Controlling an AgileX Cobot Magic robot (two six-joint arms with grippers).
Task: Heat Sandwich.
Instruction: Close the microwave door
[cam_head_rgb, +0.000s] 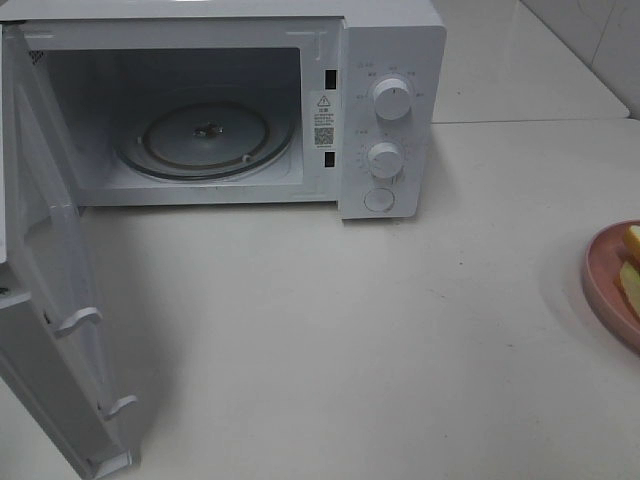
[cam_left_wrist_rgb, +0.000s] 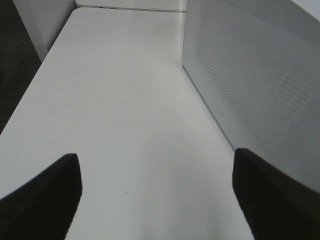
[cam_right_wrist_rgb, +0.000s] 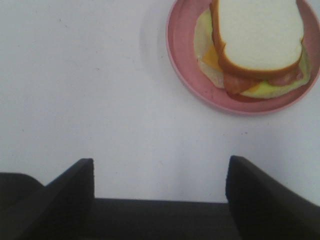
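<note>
The sandwich (cam_right_wrist_rgb: 257, 40), white bread over yellow and red fillings, lies on a round pink plate (cam_right_wrist_rgb: 200, 87). In the exterior high view only its yellow edge (cam_head_rgb: 632, 270) and part of the plate (cam_head_rgb: 600, 275) show at the right border. My right gripper (cam_right_wrist_rgb: 160, 172) is open above bare table, short of the plate, holding nothing. The white microwave (cam_head_rgb: 390, 110) stands at the back with its door (cam_head_rgb: 45, 300) swung wide open and a glass turntable (cam_head_rgb: 205, 135) inside. My left gripper (cam_left_wrist_rgb: 156, 177) is open over the table beside the perforated door (cam_left_wrist_rgb: 255, 75). Neither arm shows in the exterior high view.
The white table (cam_head_rgb: 330, 340) stretches between the microwave and the plate. The open door juts out toward the front left. A white wall panel (cam_left_wrist_rgb: 45, 20) and a dark floor (cam_left_wrist_rgb: 15, 75) lie past the table's edge in the left wrist view.
</note>
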